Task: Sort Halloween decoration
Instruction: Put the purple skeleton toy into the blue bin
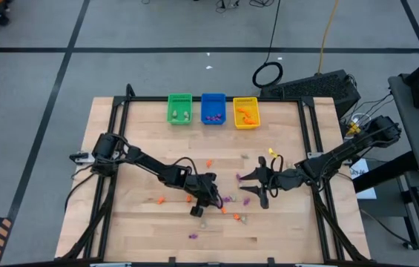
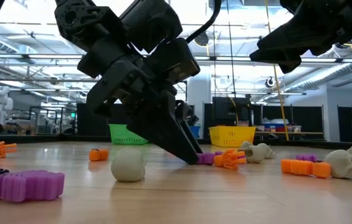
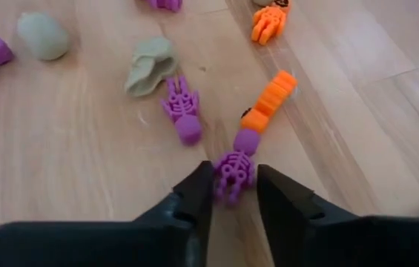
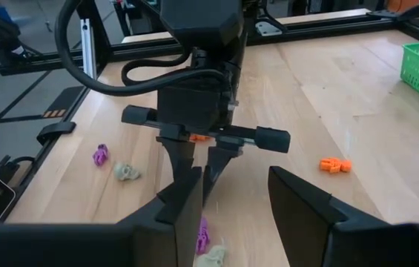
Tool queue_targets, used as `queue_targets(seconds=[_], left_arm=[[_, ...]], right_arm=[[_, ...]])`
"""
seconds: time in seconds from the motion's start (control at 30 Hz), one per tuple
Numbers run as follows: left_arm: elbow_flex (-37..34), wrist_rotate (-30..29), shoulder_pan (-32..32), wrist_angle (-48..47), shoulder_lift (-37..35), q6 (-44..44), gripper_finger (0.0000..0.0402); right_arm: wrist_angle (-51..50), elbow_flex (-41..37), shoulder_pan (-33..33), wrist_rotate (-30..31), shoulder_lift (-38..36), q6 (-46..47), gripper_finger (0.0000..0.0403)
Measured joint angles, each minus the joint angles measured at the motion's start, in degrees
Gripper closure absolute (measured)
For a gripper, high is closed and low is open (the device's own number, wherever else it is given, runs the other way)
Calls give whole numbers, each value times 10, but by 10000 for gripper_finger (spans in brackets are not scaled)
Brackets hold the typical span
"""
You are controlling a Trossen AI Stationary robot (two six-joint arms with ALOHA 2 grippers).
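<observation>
A pale wooden tabletop stands on a grey workshop floor, three small bins lined along its far edge: green, blue and yellow, each already holding a few trinkets. The rest of the Halloween decoration lies scattered across the middle and near part of the board.

The left pincer is tipped down to the wood, its jaws spread just wide enough to straddle a purple skeleton; they bracket it but do not look clenched yet. An orange trinket and a second purple skeleton lie just beyond, close enough to be nudged.

The right pincer waits released above the middle of the board, near the left one, so room between the arms is tight. The lane to the blue bin looks open.
</observation>
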Motion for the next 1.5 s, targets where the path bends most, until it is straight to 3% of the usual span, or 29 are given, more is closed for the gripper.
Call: queue_targets(seconds=[0.3, 0.87, 1.13, 1.27, 1.5], left_arm=[[0, 4, 0, -8, 0, 0, 372], [-1, 9, -2, -31, -16, 1, 376], [-2, -4, -2, -63, -59, 7, 376], [0, -39, -2, -92, -93, 19, 376], [-1, -151, -2, -157, -178, 22, 376]], right_arm=[[-7, 0, 0, -2, 0, 0, 259], [-9, 0, 0, -2, 0, 0, 259], [-10, 0, 0, -2, 0, 0, 259], [-11, 0, 0, -2, 0, 1, 259], [-10, 0, 0, -2, 0, 2, 259]])
